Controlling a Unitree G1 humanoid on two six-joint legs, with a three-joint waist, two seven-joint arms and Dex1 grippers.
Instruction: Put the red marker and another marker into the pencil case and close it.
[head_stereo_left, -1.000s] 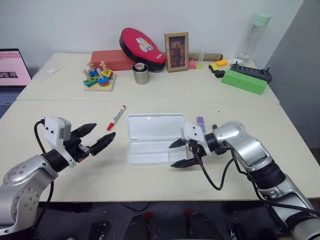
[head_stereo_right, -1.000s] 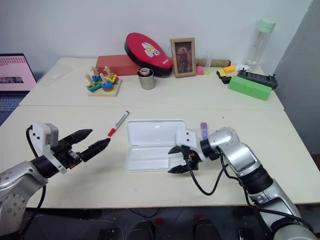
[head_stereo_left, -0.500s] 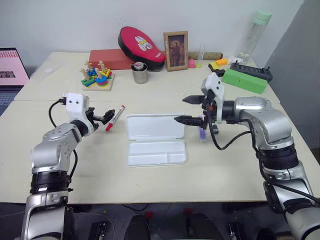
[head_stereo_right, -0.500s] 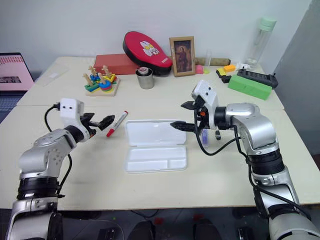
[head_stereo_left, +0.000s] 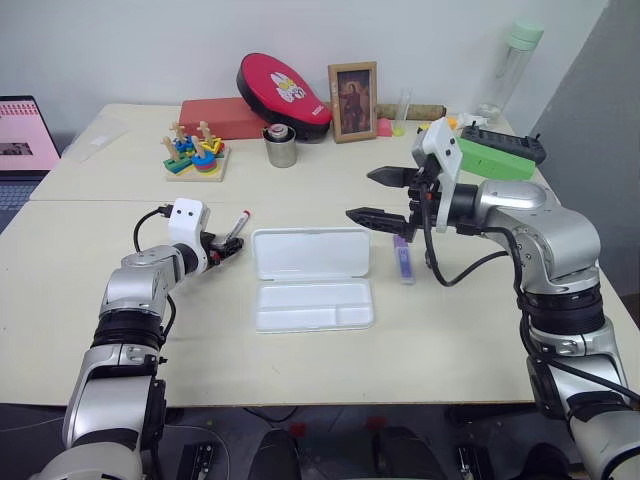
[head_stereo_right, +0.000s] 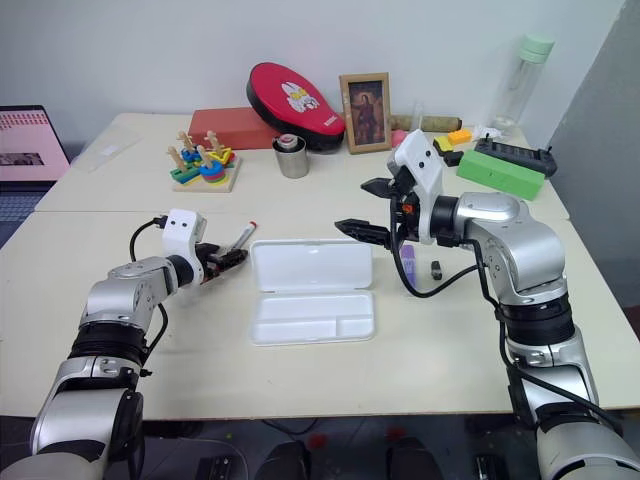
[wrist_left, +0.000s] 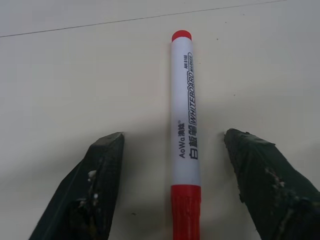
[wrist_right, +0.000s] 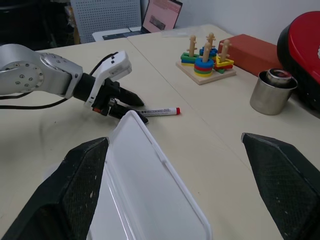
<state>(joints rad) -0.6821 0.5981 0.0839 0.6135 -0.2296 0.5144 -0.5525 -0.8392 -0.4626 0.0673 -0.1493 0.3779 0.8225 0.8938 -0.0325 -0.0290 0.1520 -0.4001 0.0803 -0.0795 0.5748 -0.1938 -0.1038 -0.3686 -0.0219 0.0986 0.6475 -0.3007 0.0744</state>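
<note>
The red marker (wrist_left: 185, 110), white-barrelled with a red cap, lies on the table left of the pencil case. My left gripper (head_stereo_left: 227, 247) is down at its cap end, open, one finger (wrist_left: 95, 185) on each side with a gap to the barrel. The white pencil case (head_stereo_left: 310, 278) lies open, lid flat toward the back, both halves empty. The purple marker (head_stereo_left: 402, 260) lies just right of the case. My right gripper (head_stereo_left: 380, 197) hovers open above the case's right end, holding nothing.
A small black piece (head_stereo_right: 436, 268) lies right of the purple marker. Along the back stand a stacking toy (head_stereo_left: 196, 155), metal cup (head_stereo_left: 281, 148), red oval case (head_stereo_left: 283, 95), picture frame (head_stereo_left: 352, 88), green box (head_stereo_left: 488, 160) and a bottle (head_stereo_left: 510, 70). A laptop (head_stereo_left: 25, 135) sits far left.
My left gripper went forward and down to the red marker and its fingers narrowed around it. My right gripper rose from the case's front to above its right end.
</note>
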